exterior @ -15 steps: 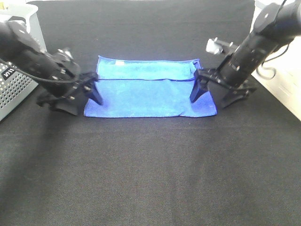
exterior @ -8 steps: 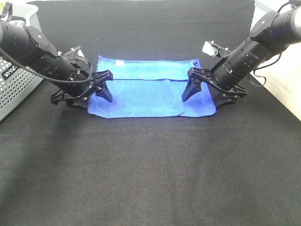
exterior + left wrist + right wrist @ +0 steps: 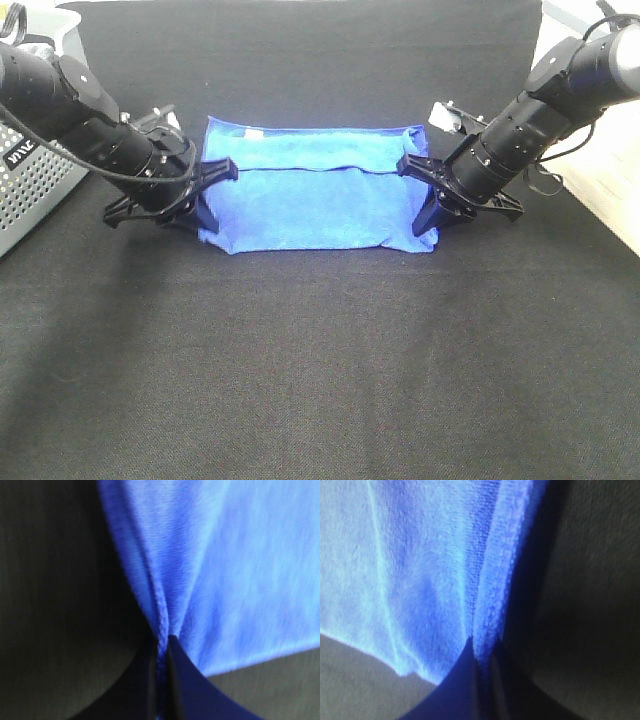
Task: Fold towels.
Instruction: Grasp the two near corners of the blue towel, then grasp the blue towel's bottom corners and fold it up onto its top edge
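A blue towel [image 3: 315, 195] lies partly folded on the black table, long side across the exterior high view. My left gripper [image 3: 205, 200] is shut on the towel's left edge near the front corner. The left wrist view shows the fabric [image 3: 200, 570] pinched into a ridge between the dark fingers [image 3: 182, 680]. My right gripper [image 3: 425, 210] is shut on the towel's right edge. The right wrist view shows the cloth [image 3: 430, 565] gathered between its fingers [image 3: 462, 680]. Both front corners are drawn slightly inward.
A grey perforated basket [image 3: 30, 170] stands at the far left edge of the black cloth-covered table [image 3: 320, 380]. A pale surface [image 3: 610, 190] borders the table on the right.
Both grippers have moved in from the towel's sides and closed on its left and right edges. The towel's front corners have pulled inward.
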`<action>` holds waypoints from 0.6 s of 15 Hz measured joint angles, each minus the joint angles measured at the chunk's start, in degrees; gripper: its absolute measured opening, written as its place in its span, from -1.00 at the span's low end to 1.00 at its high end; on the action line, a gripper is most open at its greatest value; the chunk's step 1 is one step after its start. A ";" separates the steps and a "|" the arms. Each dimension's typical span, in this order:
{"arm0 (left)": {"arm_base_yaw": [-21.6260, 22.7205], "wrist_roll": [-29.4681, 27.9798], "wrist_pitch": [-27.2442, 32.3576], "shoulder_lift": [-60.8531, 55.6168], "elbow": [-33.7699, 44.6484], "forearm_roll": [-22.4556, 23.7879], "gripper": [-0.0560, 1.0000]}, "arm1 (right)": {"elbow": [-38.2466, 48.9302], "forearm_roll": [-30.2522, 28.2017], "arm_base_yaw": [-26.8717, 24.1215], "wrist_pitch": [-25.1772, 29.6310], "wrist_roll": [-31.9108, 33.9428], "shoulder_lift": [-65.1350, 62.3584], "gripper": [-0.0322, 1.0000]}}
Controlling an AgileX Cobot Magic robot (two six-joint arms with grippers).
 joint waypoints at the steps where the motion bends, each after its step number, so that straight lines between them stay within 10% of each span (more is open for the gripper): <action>1: 0.00 -0.23 1.95 -0.92 0.00 2.92 -0.88 | 0.11 -1.26 0.00 1.89 1.03 -1.03 -0.94; 9: 0.00 -4.30 5.10 -13.35 19.54 9.57 -0.88 | 25.04 -2.64 0.29 -1.78 0.74 -14.55 -0.94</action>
